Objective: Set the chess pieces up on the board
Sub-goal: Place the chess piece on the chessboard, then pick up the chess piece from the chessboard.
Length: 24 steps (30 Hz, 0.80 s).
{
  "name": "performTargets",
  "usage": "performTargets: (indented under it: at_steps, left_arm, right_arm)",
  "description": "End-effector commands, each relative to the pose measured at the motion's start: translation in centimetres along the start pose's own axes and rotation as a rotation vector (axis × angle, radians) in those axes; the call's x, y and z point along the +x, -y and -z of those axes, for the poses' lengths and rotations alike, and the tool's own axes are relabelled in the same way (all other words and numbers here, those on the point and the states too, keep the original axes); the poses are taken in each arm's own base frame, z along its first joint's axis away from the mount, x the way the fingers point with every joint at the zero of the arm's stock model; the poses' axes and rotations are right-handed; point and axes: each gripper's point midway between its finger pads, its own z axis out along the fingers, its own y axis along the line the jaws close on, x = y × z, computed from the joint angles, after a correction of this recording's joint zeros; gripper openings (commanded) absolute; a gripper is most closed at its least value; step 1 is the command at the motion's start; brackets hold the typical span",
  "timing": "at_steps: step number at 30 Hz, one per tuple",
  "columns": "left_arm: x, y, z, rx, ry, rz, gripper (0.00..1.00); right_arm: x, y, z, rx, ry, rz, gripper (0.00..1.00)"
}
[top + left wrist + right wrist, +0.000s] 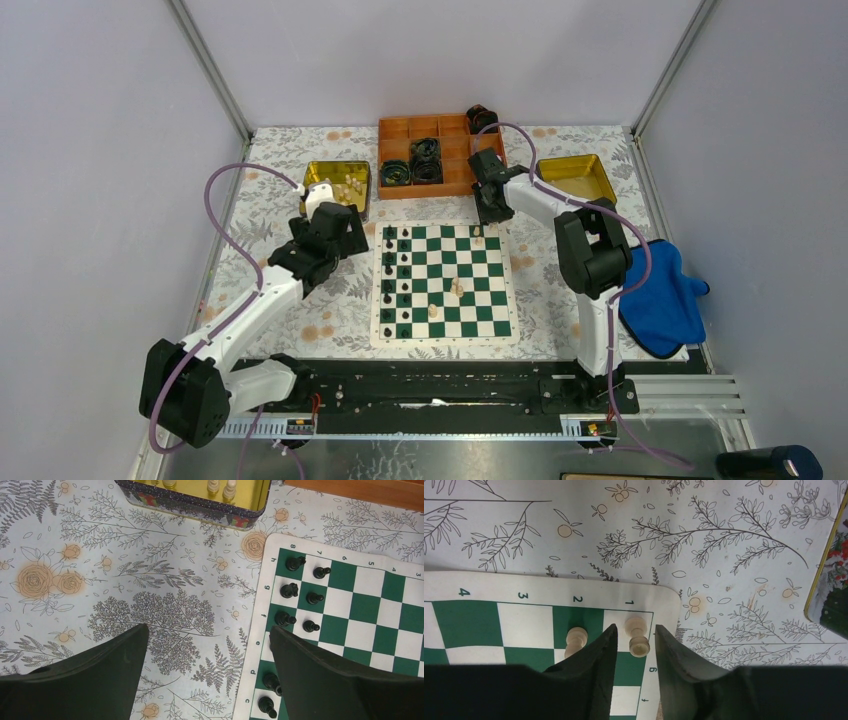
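From above, the right gripper (490,214) blocks the far right corner of the board (445,282). Its wrist camera shows the jaws straddling a cream piece (638,637) on the corner square with a sliver of gap each side, so released, I think. A second cream piece (575,640) is half hidden behind one finger (596,660). The left gripper (209,630) gapes wide, holding nothing, over the tablecloth (100,580) beside the board's edge, and one finger covers some black pieces (300,597). The tin (190,502) holds cream pieces, cut off by the frame's top.
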Motion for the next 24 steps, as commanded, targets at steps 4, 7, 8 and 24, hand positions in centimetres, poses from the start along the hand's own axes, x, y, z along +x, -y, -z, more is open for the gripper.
performTargets:
  at_steps: [4, 7, 8, 24]
  left_arm:
    - [-2.4, 0.7, 0.1, 0.028, 0.065, 0.017, 0.99]
    - [-2.8, 0.8, 0.4, 0.033, 0.077, 0.025, 0.99]
    - [-2.9, 0.8, 0.4, 0.035, 0.081, 0.028, 0.99]
    - [-2.9, 1.5, 1.3, 0.090, 0.082, 0.081, 0.99]
  right_arm:
    - [-2.4, 0.6, 2.1, 0.005, 0.072, -0.018, 0.50]
    - [-3.2, 0.8, 3.3, 0.009, 0.103, -0.022, 0.50]
    - [-3.5, 0.9, 3.8, 0.007, 0.113, -0.024, 0.50]
    - [1.5, -6.9, 11.3, -0.123, 0.127, 0.099, 0.54]
